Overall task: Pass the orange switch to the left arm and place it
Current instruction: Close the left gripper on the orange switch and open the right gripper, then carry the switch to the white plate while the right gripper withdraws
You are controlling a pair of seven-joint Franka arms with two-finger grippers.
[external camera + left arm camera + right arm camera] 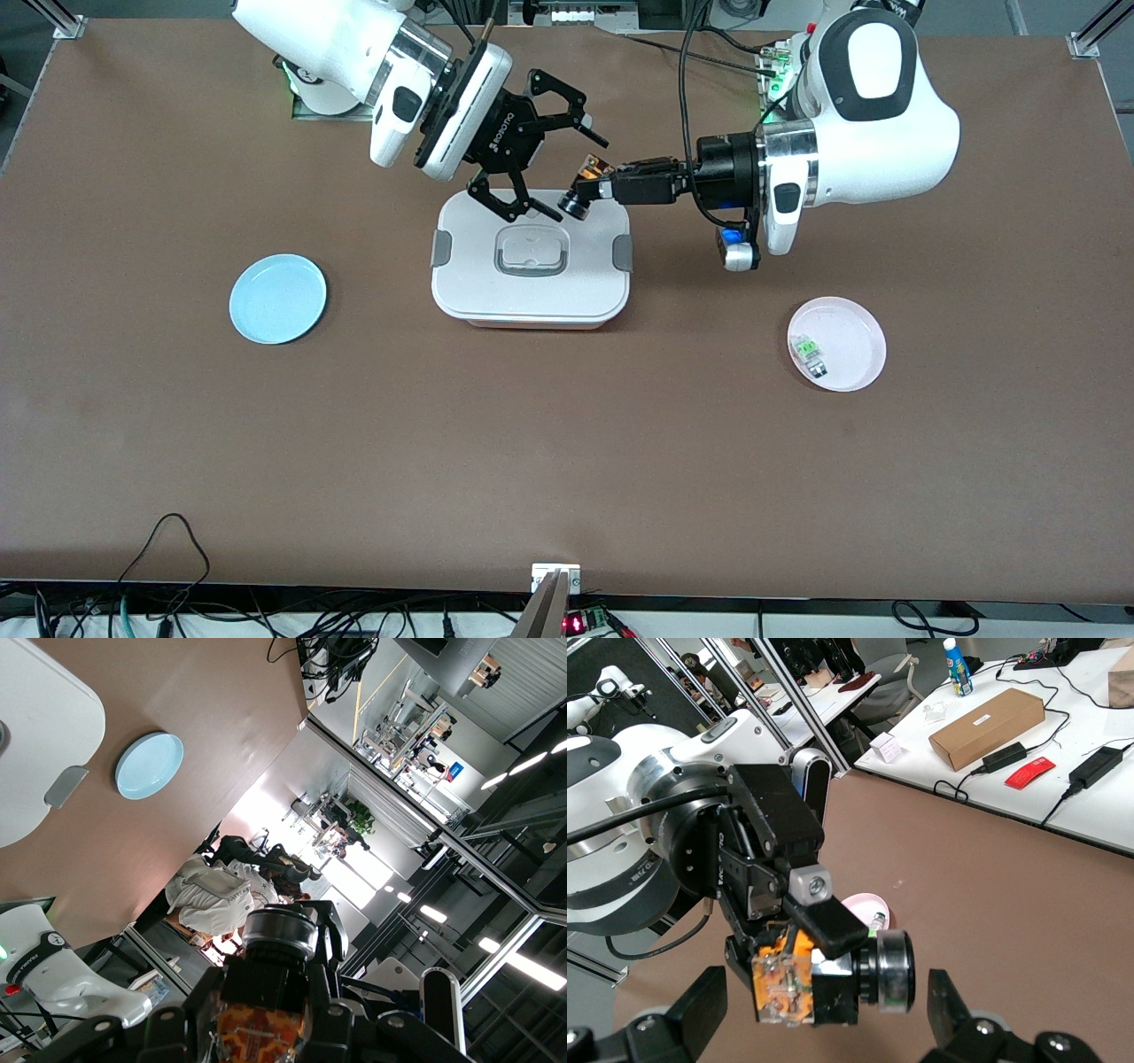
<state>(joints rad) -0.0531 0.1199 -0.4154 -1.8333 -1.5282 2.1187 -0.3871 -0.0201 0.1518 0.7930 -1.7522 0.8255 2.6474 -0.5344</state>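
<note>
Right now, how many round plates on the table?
2. The blue plate lies toward the right arm's end of the table. The pink plate lies toward the left arm's end, with a small green-topped component in it. The white box sits between them; nothing appears hidden.

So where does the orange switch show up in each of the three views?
Front view: orange switch held by the left gripper above the box.
Left wrist view: bottom centre.
Right wrist view: lower centre.
Shared landmark: the brown table top.
</note>
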